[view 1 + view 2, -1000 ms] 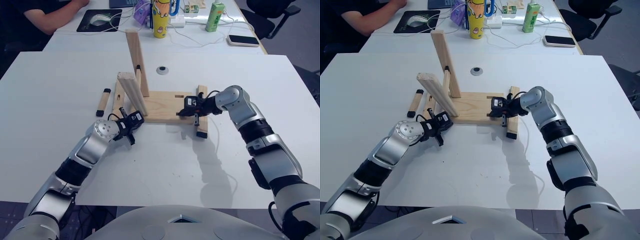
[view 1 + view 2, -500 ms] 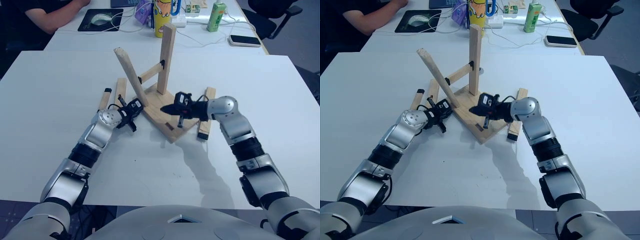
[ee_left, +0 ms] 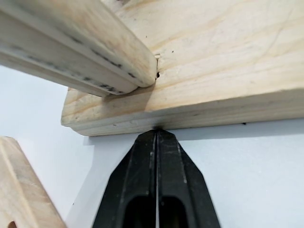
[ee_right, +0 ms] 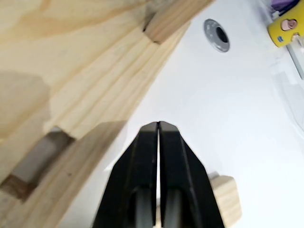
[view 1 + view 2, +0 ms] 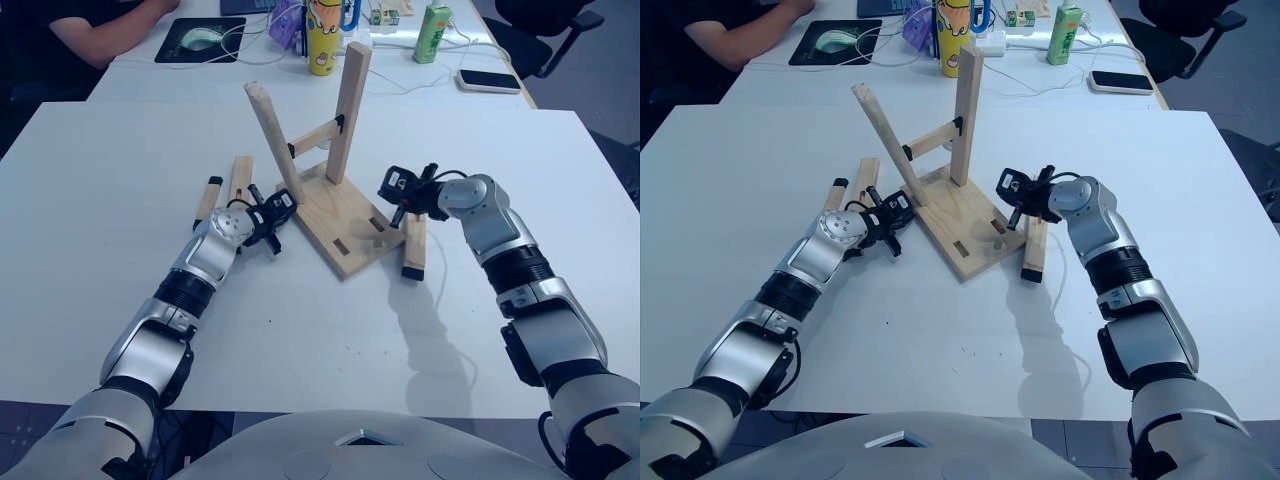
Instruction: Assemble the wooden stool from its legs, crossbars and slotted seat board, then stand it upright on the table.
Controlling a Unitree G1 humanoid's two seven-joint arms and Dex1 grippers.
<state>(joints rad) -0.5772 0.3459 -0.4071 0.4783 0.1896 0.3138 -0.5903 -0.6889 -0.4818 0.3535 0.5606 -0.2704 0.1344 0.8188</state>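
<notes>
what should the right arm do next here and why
Probably open the shut right pincer and drop onto the loose leg lying beside the seat board: two legs stand in it, but slots near that edge look empty.

Place: it was an office-like workroom.
Tables: a white work table stood against a second desk.
Desk clutter: there was a mouse on a mouse pad, a phone, a yellow cup, a green carton and loose cables.
Seating: a black office chair stood behind.

Yellow cup, green carton, phone, mouse on mat
</notes>
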